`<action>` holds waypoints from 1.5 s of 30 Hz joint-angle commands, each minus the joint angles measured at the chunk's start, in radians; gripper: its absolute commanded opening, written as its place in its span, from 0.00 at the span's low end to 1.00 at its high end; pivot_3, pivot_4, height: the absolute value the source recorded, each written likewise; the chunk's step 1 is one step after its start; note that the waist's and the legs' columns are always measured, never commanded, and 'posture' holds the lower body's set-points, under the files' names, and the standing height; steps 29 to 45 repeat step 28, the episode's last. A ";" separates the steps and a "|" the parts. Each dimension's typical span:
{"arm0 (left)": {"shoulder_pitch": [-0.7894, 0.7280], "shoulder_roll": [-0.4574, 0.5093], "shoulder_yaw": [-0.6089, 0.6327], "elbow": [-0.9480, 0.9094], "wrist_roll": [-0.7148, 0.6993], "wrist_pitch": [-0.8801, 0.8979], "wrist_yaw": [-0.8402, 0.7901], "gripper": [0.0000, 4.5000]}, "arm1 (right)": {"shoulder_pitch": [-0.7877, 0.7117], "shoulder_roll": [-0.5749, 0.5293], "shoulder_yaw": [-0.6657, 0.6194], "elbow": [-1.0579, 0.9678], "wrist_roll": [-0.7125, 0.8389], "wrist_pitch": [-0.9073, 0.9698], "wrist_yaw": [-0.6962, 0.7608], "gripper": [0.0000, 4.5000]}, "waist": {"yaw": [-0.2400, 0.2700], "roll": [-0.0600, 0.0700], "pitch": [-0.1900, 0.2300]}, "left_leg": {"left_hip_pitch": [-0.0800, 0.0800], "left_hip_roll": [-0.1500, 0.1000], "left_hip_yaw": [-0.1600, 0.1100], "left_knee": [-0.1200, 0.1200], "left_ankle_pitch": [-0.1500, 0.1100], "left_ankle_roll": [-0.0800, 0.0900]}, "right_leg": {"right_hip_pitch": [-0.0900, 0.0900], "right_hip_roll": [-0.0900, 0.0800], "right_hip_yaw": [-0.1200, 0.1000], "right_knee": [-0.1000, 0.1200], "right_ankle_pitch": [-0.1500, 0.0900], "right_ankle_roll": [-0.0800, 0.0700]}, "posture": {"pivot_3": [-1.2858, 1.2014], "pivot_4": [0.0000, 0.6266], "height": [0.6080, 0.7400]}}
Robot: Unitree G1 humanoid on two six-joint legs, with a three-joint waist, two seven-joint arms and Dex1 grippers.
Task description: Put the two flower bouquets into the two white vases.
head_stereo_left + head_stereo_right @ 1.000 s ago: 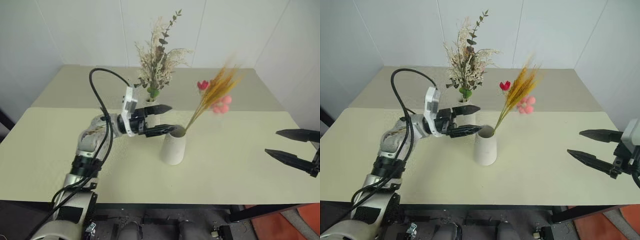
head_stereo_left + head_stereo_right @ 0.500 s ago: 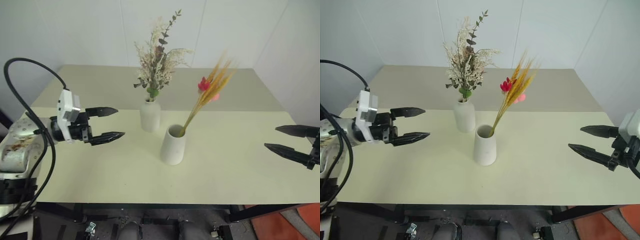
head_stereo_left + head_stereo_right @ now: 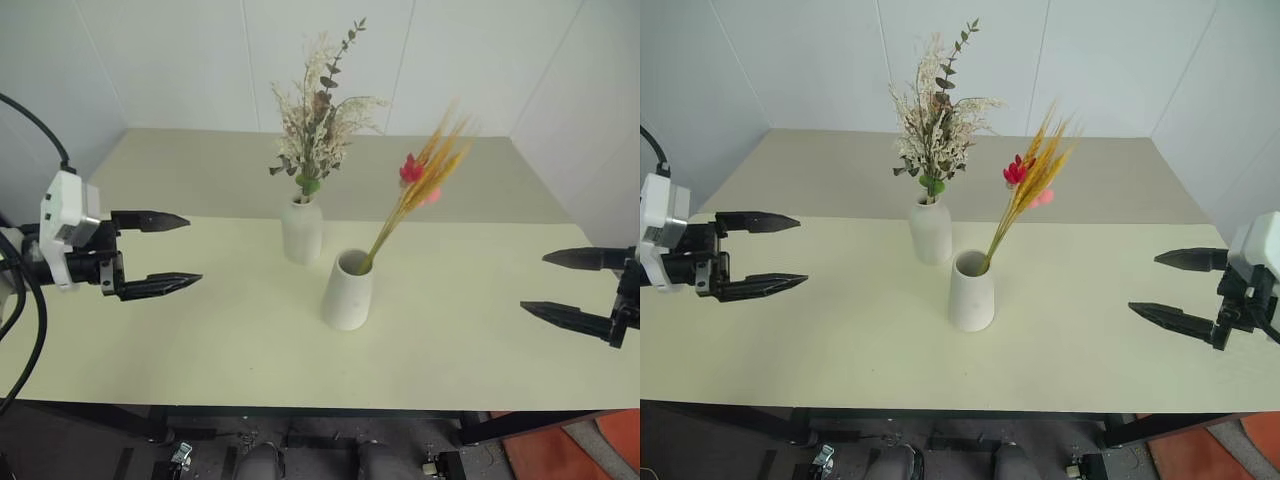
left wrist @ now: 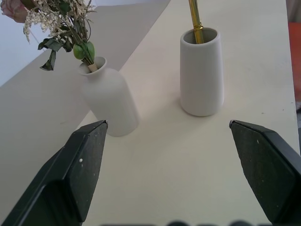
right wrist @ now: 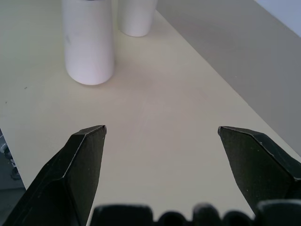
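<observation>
The bushy dried bouquet [image 3: 318,118] stands in the bottle-shaped white vase [image 3: 301,232] at the table's middle. In front of it and slightly to the right, the cone-shaped white vase [image 3: 347,292] holds the slim bundle of yellow stalks [image 3: 418,190] with red-pink tips, leaning right. My left gripper [image 3: 181,253] hovers open over the table's left side, well apart from the vases, with nothing between its fingers. My right gripper [image 3: 548,284] hangs open and empty at the right edge. Both vases show beyond the fingers in the left wrist view [image 4: 110,100] [image 4: 201,72] and the right wrist view.
The pale yellow-green table [image 3: 240,350] spreads wide around the vases, with white walls behind it. A seam [image 3: 480,223] runs across the tabletop just behind the bottle-shaped vase. The front edge is well clear of both grippers.
My left gripper pulled away from the cone-shaped vase's mouth to the far left, staying open. The yellow stalks stopped swaying and stand in that vase. My right gripper barely moved.
</observation>
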 commanded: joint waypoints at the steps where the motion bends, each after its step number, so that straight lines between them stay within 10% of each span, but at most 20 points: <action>1: -0.019 -0.003 0.024 -0.019 0.002 -0.024 0.038 1.00 | -0.011 -0.019 -0.051 -0.010 0.027 0.002 0.023 0.99 | 0.000 0.000 0.000 | 0.000 0.000 0.000 0.000 0.000 0.000 | 0.000 0.000 0.000 0.000 0.000 0.000 | 0.52 0.24 1.00; 45: -0.097 -0.025 -0.038 0.042 0.054 -0.108 0.066 1.00 | 0.043 0.014 -0.106 -0.059 0.008 -0.005 -0.007 0.99 | 0.000 0.000 0.000 | 0.000 0.000 0.000 0.000 0.000 0.000 | 0.000 0.000 0.000 0.001 0.000 0.000 | 0.52 0.24 1.00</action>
